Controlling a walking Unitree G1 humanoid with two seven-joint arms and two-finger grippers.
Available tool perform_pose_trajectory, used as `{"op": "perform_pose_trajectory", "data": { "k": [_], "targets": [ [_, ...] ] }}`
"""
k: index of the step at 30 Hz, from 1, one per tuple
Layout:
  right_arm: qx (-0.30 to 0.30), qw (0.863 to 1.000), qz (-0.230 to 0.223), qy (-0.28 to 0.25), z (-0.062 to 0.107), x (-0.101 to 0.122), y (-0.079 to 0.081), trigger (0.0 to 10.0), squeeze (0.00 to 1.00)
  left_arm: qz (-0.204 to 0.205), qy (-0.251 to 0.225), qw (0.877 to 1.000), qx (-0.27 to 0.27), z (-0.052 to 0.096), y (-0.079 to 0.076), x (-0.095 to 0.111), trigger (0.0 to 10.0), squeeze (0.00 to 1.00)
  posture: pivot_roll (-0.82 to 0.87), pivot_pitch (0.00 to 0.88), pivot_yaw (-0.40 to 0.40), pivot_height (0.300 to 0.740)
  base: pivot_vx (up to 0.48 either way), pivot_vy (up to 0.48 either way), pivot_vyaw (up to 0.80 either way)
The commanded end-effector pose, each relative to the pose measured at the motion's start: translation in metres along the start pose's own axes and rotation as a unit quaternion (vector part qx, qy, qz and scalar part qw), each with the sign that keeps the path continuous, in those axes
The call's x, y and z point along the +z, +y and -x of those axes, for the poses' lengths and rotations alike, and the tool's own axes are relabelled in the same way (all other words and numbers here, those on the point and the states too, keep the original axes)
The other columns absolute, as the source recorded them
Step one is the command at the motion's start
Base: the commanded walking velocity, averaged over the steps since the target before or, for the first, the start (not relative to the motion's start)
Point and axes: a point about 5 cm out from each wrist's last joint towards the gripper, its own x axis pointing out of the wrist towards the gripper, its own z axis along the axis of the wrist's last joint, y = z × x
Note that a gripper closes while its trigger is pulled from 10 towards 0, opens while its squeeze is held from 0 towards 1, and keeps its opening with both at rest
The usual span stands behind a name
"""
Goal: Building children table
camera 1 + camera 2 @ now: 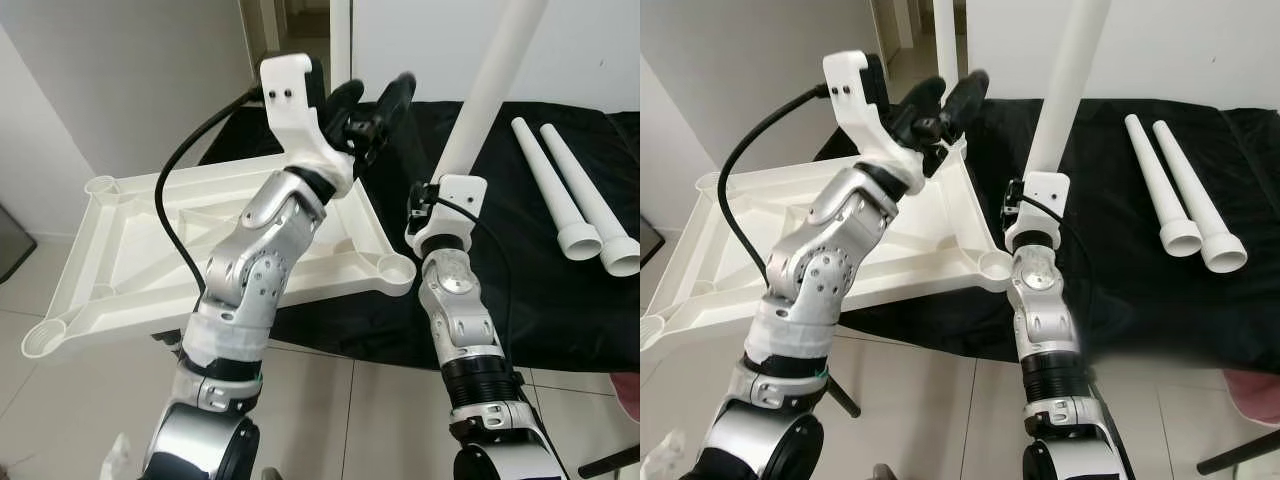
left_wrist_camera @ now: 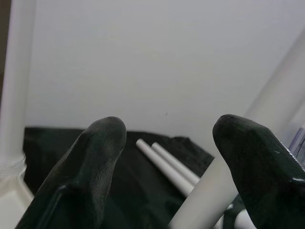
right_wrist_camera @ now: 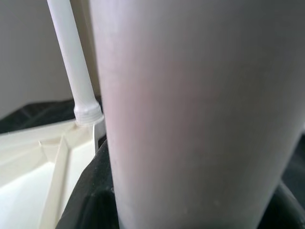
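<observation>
Tabletop (image 1: 120, 240), white plastic, ribbed underside up, laid at the edge of a surface covered by a black cloth (image 1: 540, 290); round leg sockets are seen at its corners, one empty socket (image 1: 397, 268) nearest the right arm. One white leg (image 3: 76, 62) is already stood upright in the far corner socket of the tabletop.

Second leg (image 1: 490, 85), white, tapered, is held tilted above the cloth, just beside the tabletop's near right corner. Right gripper (image 1: 445, 205) is placed at its lower end; the fingers are hidden behind the wrist mount and the leg, so how they stand cannot be told.

Left gripper (image 1: 372, 105) is raised above the far right corner of the tabletop. Its two black fingers (image 2: 95, 157) are spread wide apart with nothing between them.

Two spare legs (image 1: 575, 195) are laid side by side, touching, on the cloth, well apart from the tabletop, wide ends toward the robot.

Pale tiled floor (image 1: 330, 410) lies below the tabletop's near edge.
</observation>
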Motion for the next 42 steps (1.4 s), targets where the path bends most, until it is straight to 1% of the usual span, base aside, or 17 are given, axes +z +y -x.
{"op": "perform_pose_trajectory", "data": {
  "k": [1, 6, 7, 8, 9, 16, 18, 19, 21, 26, 28, 29, 31, 33, 34, 36, 42],
  "targets": [
    [0.008, 1.0, -0.011, -0.014, 0.003, 0.004, 0.004, 10.0, 0.0, -0.004, 0.011, 1.0, -0.02, 0.005, -0.002, -0.002, 10.0, 0.0, -0.09, 0.024, 0.088, 0.74, 0.0, 0.0, 0.0],
    [0.022, 0.999, -0.024, -0.014, 0.009, 0.006, 0.009, 10.0, 0.0, -0.023, 0.055, 0.998, -0.018, 0.023, 0.003, -0.019, 10.0, 0.0, -0.1, 0.028, 0.091, 0.74, 0.0, 0.0, 0.0],
    [0.022, 0.999, -0.024, -0.014, 0.009, 0.006, 0.009, 10.0, 0.0, -0.023, 0.055, 0.998, -0.018, 0.023, 0.003, -0.019, 10.0, 0.0, -0.1, 0.028, 0.091, 0.74, 0.0, 0.0, 0.0],
    [0.038, 0.999, -0.03, -0.009, 0.01, 0.006, 0.011, 10.0, 0.0, -0.047, 0.077, 0.996, -0.024, 0.033, 0.005, -0.03, 10.0, 0.0, -0.09, 0.025, 0.091, 0.74, 0.0, 0.0, 0.0],
    [0.044, 0.998, -0.033, -0.006, 0.01, 0.006, 0.012, 10.0, 0.0, -0.055, 0.082, 0.995, -0.027, 0.037, 0.005, -0.033, 10.0, 0.0, -0.09, 0.025, 0.091, 0.74, 0.0, 0.0, 0.0],
    [0.064, 0.997, -0.033, -0.007, 0.012, 0.007, 0.017, 10.0, 0.0, -0.089, 0.102, 0.99, -0.047, 0.05, 0.003, -0.045, 10.0, 0.0, -0.07, 0.026, 0.088, 0.74, 0.0, 0.0, 0.0],
    [0.072, 0.997, -0.028, -0.011, 0.012, 0.007, 0.02, 10.0, 0.0, -0.106, 0.134, 0.983, -0.068, 0.063, 0.001, -0.058, 10.0, 0.0, -0.05, 0.034, 0.098, 0.74, 0.0, 0.0, 0.0],
    [0.072, 0.997, -0.028, -0.011, 0.012, 0.007, 0.02, 10.0, 0.0, -0.106, 0.134, 0.983, -0.068, 0.063, 0.001, -0.058, 10.0, 0.0, -0.05, 0.034, 0.098, 0.74, 0.0, 0.0, 0.0],
    [0.076, 0.997, -0.026, -0.012, 0.012, 0.006, 0.022, 10.0, 0.0, -0.119, 0.183, 0.972, -0.09, 0.076, 0.002, -0.073, 10.0, 0.0, -0.04, 0.035, 0.101, 0.74, 0.0, 0.0, 0.0],
    [0.074, 0.997, -0.03, -0.014, 0.012, 0.007, 0.023, 10.0, 0.0, -0.128, 0.201, 0.967, -0.093, 0.084, 0.004, -0.078, 10.0, 0.0, -0.03, 0.045, 0.11, 0.74, 0.0, 0.0, 0.0],
    [0.076, 0.996, -0.033, -0.016, 0.013, 0.009, 0.025, 10.0, 0.0, -0.145, 0.243, 0.955, -0.092, 0.096, 0.01, -0.092, 10.0, 0.0, -0.03, 0.045, 0.133, 0.74, 0.0, 0.0, 0.0],
    [0.076, 0.996, -0.033, -0.016, 0.013, 0.009, 0.025, 10.0, 0.0, -0.145, 0.243, 0.955, -0.092, 0.096, 0.01, -0.092, 10.0, 0.0, -0.03, 0.045, 0.133, 0.74, 0.0, 0.0, 0.0],
    [0.073, 0.997, -0.032, -0.017, 0.014, 0.009, 0.023, 10.0, 0.0, -0.15, 0.279, 0.944, -0.087, 0.104, 0.016, -0.104, 10.0, 0.0, -0.04, 0.047, 0.14, 0.74, 0.0, 0.0, 0.0],
    [0.069, 0.997, -0.038, -0.018, 0.015, 0.009, 0.02, 10.0, 0.0, -0.167, 0.302, 0.934, -0.089, 0.107, 0.021, -0.112, 10.0, 0.0, -0.04, 0.05, 0.147, 0.74, 0.0, 0.0, 0.0],
    [0.069, 0.997, -0.038, -0.018, 0.015, 0.009, 0.02, 10.0, 0.0, -0.167, 0.302, 0.934, -0.089, 0.107, 0.021, -0.112, 10.0, 0.0, -0.04, 0.05, 0.147, 0.74, 0.0, 0.0, 0.0],
    [0.066, 0.997, -0.035, -0.017, 0.016, 0.007, 0.018, 10.0, 0.0, -0.178, 0.317, 0.927, -0.093, 0.109, 0.024, -0.116, 10.0, 0.0, -0.04, 0.049, 0.148, 0.74, 0.0, 0.0, 0.0],
    [0.066, 0.997, -0.034, -0.009, 0.019, 0.004, 0.017, 10.0, 0.0, -0.199, 0.332, 0.919, -0.079, 0.11, 0.031, -0.122, 10.0, 0.0, -0.05, 0.042, 0.14, 0.74, 0.0, 0.0, 0.0]
  ]
}}
